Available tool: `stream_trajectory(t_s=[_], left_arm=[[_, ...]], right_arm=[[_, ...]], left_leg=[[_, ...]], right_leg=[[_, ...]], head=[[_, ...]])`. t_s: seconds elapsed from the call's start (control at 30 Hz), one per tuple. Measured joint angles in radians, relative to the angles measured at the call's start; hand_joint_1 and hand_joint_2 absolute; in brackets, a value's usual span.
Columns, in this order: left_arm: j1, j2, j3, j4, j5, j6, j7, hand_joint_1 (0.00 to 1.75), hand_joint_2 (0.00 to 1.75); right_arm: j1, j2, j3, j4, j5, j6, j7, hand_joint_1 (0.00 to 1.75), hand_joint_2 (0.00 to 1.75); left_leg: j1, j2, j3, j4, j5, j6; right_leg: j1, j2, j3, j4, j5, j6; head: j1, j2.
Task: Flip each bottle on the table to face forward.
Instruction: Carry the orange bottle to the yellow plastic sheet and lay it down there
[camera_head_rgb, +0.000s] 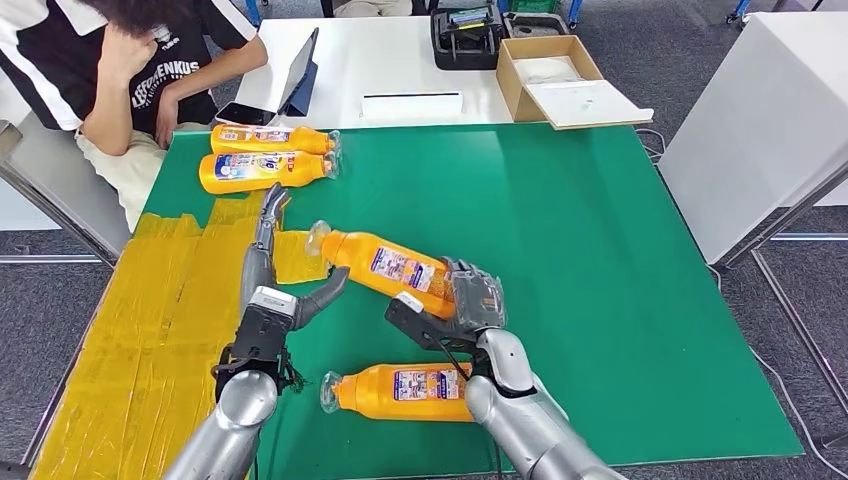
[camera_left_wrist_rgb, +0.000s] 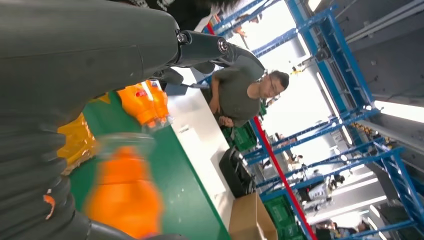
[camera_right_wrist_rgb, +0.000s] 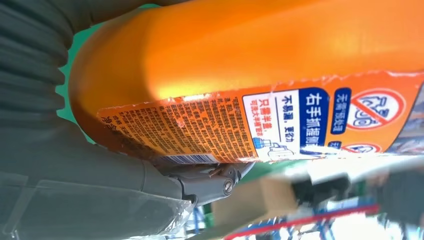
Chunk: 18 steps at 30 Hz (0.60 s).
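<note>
Right hand (camera_head_rgb: 462, 312) clamped around the base end of an orange bottle (camera_head_rgb: 392, 268), holding it tilted above the green mat (camera_head_rgb: 600, 260), clear cap end pointing toward the left hand (camera_head_rgb: 275, 290). Left hand holds nothing, fingers spread, thumb out toward the cap, just beside it and not touching as far as the head view shows. Held bottle: orange body, label with blue and white panels facing up; right wrist view shows fine print on the label with a torn upper edge. A second orange bottle (camera_head_rgb: 405, 391) lies on its side on the mat just below the right hand, by the wrist. Two more bottles (camera_head_rgb: 265, 157) lie side by side at the mat's far left corner, caps to the right, near a seated person (camera_head_rgb: 130, 70).
</note>
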Motion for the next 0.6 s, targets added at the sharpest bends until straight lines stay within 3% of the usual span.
stream_trajectory(t_s=[0.4,0.6], left_arm=[[0.004,0.0,0.004,-0.034,-0.012,-0.004,0.014,0.0,1.75],[0.011,0.005,0.004,-0.063,0.008,-0.064,0.05,0.0,1.75]], right_arm=[[0.069,-0.01,-0.073,-0.162,-0.014,-0.025,-0.012,1.75,1.75],[0.085,0.006,-0.119,-0.199,-0.043,-0.141,-0.068,1.75,1.75]], left_leg=[[0.0,0.0,-0.001,0.0,0.0,0.0],[0.0,0.0,-0.001,0.0,0.0,0.0]], right_leg=[[0.0,0.0,-0.001,0.0,0.0,0.0],[0.0,0.0,-0.001,0.0,0.0,0.0]], head=[[0.0,0.0],[0.0,0.0]])
